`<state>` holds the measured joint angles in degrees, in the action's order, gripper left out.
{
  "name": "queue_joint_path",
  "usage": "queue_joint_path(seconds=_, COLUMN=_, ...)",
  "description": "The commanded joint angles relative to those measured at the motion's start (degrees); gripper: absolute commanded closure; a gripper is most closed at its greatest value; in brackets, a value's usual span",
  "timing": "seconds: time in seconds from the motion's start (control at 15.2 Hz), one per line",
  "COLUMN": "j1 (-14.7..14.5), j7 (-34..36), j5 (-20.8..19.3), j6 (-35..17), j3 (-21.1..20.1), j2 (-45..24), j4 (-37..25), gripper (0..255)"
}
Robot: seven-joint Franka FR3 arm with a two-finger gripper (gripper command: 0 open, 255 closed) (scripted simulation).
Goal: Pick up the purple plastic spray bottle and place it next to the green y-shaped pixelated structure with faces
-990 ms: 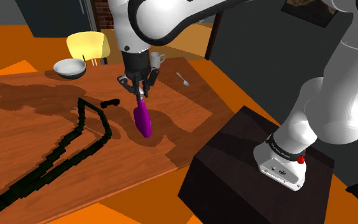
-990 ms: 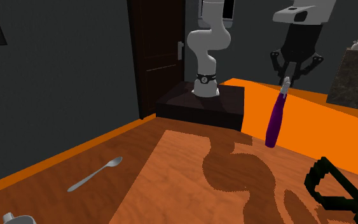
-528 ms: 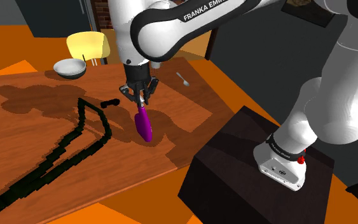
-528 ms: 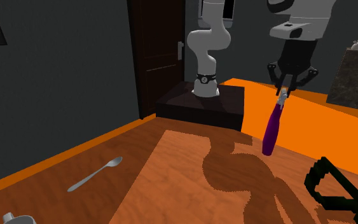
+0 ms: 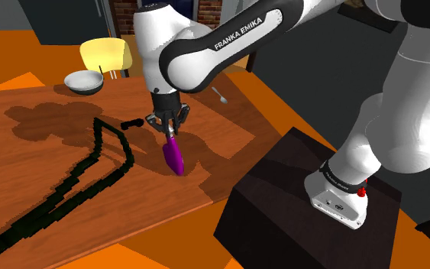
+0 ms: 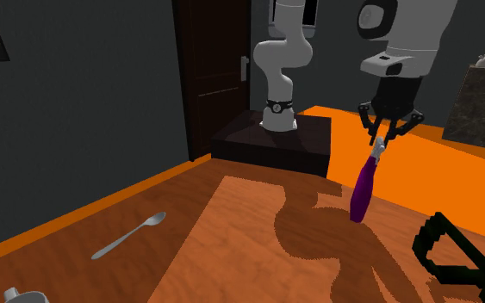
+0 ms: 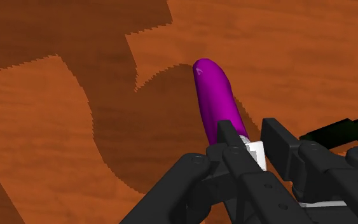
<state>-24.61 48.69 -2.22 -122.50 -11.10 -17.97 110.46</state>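
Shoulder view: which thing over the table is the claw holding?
The purple spray bottle, clasped at its white top by the claw; the bowl, spoon and dark pixelated structure lie untouched.

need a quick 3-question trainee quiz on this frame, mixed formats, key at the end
1. True or false: the end effector is shut on the white top of the purple bottle, which hangs below it.
2. In the shoulder view, what lies on the table beyond the bottle, towards the far edge? A) fork B) spoon C) knife
3. Fill in: the grey bowl sits in front of a ____ chair.
Key: 1 true; 2 B; 3 yellow.
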Motion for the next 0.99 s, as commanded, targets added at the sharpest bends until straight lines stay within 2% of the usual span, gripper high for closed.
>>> queue_joint_path(seconds=0.0, j1=-0.15, j7=0.25, j5=-0.21, j6=-1.37, j3=0.03, j2=-0.87, j4=0.48, gripper=255)
queue_joint_path(seconds=0.53, j1=-0.18, j7=0.29, j5=-0.29, j6=-1.87, j3=0.06, j2=-1.21, j4=0.65, gripper=255)
queue_joint_path(seconds=0.59, j1=-0.18, j7=0.29, j5=-0.29, j6=-1.87, j3=0.06, j2=-1.21, j4=0.65, gripper=0)
queue_joint_path(seconds=0.92, j1=-0.18, j7=0.29, j5=-0.29, j6=-1.87, j3=0.06, j2=-1.21, j4=0.65, gripper=0)
